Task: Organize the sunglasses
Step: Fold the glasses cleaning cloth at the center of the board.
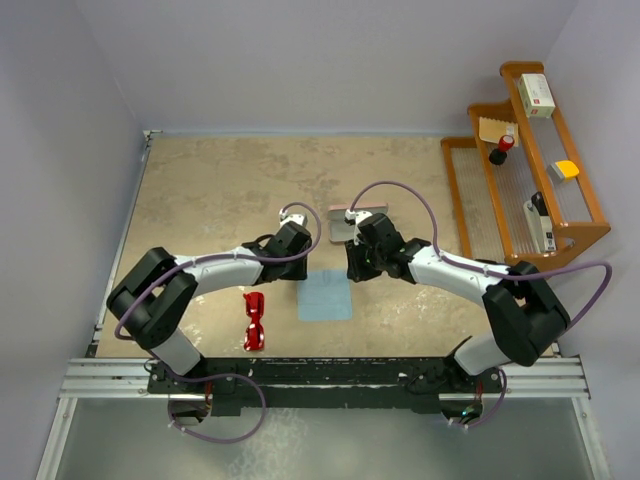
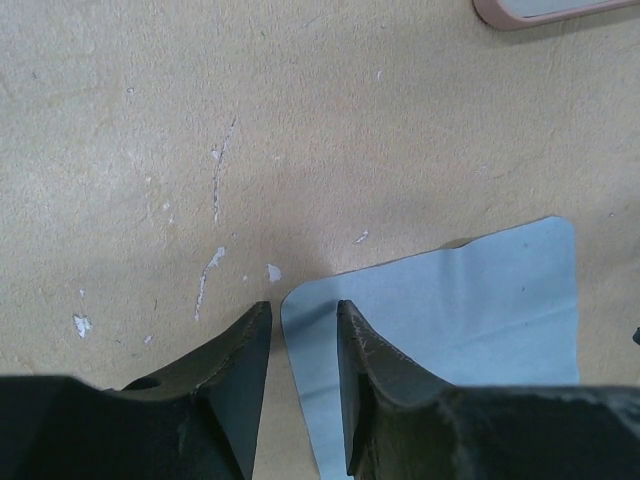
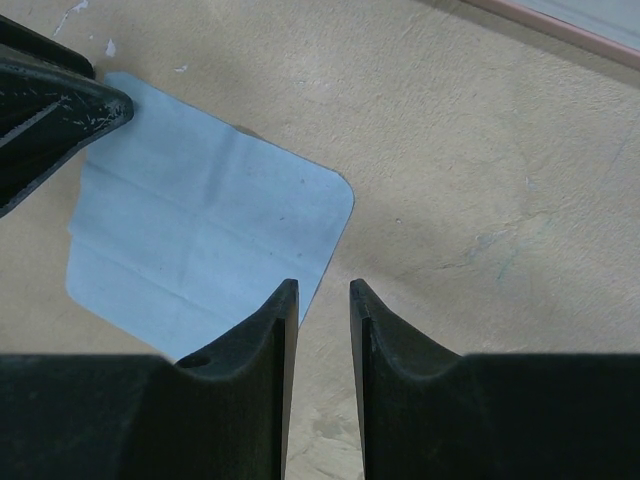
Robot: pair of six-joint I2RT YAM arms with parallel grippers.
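The red sunglasses [image 1: 254, 321] lie on the table near the front, left of the light blue cloth [image 1: 326, 296] and apart from both grippers. My left gripper [image 1: 300, 270] hangs over the cloth's far left corner. In the left wrist view its gripper [image 2: 304, 306] stands narrowly open, with the cloth [image 2: 450, 310] lying flat below the gap. My right gripper [image 1: 352, 272] hangs over the cloth's far right corner, and in the right wrist view that gripper [image 3: 323, 286] is narrowly open above the edge of the cloth [image 3: 200, 250]. Neither gripper holds anything.
A pink case [image 1: 350, 215] lies open just behind the right gripper; the edge of the case [image 2: 560, 10] shows at the top of the left wrist view. A wooden rack [image 1: 590, 215] with small items stands at the right. Walls close in the table on the left, back and right.
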